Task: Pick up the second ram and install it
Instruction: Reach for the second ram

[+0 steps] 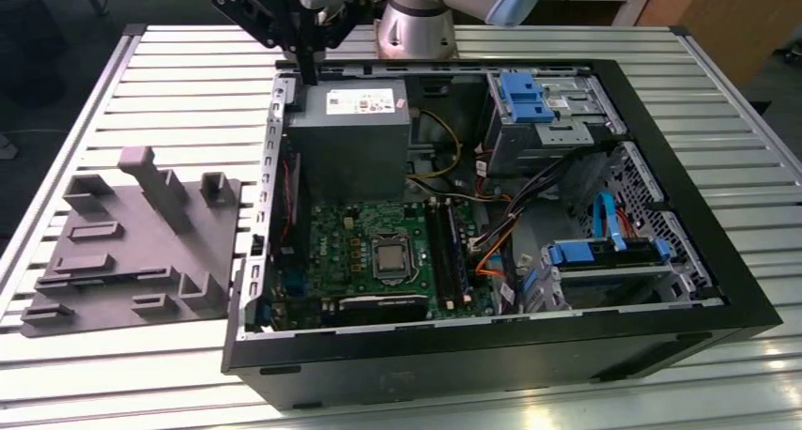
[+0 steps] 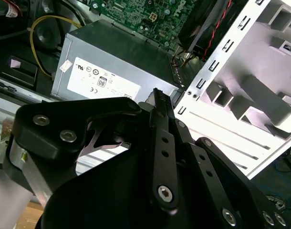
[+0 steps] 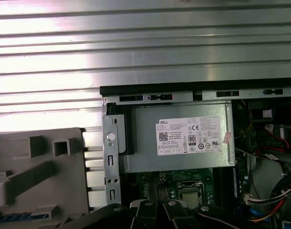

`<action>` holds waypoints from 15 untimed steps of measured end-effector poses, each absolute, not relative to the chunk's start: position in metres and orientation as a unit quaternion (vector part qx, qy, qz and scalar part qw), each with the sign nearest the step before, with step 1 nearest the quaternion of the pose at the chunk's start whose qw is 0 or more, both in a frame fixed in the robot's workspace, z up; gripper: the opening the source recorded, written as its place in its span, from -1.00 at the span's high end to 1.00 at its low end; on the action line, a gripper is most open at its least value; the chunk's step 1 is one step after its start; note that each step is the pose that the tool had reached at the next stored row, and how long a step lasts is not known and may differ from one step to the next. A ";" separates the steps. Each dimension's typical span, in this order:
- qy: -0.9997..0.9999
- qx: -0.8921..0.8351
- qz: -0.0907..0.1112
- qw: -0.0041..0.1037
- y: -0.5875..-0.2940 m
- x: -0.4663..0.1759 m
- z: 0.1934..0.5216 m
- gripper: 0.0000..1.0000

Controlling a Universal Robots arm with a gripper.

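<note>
My gripper [image 1: 308,71] hangs over the back left corner of the open computer case [image 1: 701,214], just above the grey power supply [image 1: 348,130]. In the second wrist view the gripper [image 2: 155,95] has its black fingers pressed together, shut, with nothing showing between them. The gripper's black linkage [image 3: 155,212] lies at the edge of the first wrist view, near the power supply [image 3: 183,138]. The motherboard [image 1: 363,252] holds long dark memory slots [image 1: 446,247] beside the processor socket [image 1: 393,257]. I cannot single out the second ram.
A grey parts fixture [image 1: 131,238] with upright posts lies on the slatted metal table [image 1: 150,83], at the exterior view's left of the case. Blue drive bays [image 1: 527,97] and orange and blue cables [image 1: 495,252] crowd the case's other half. The arm's base [image 1: 420,26] stands behind the case.
</note>
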State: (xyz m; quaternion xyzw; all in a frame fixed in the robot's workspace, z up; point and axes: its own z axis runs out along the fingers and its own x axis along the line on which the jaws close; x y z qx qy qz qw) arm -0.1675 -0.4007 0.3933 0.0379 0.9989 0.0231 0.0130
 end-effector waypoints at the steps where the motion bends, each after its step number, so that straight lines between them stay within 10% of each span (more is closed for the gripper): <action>1: 0.999 0.038 0.023 0.013 -0.401 -0.168 0.393 0.79; 15: 0.999 0.038 0.023 0.013 -0.401 -0.173 0.393 0.79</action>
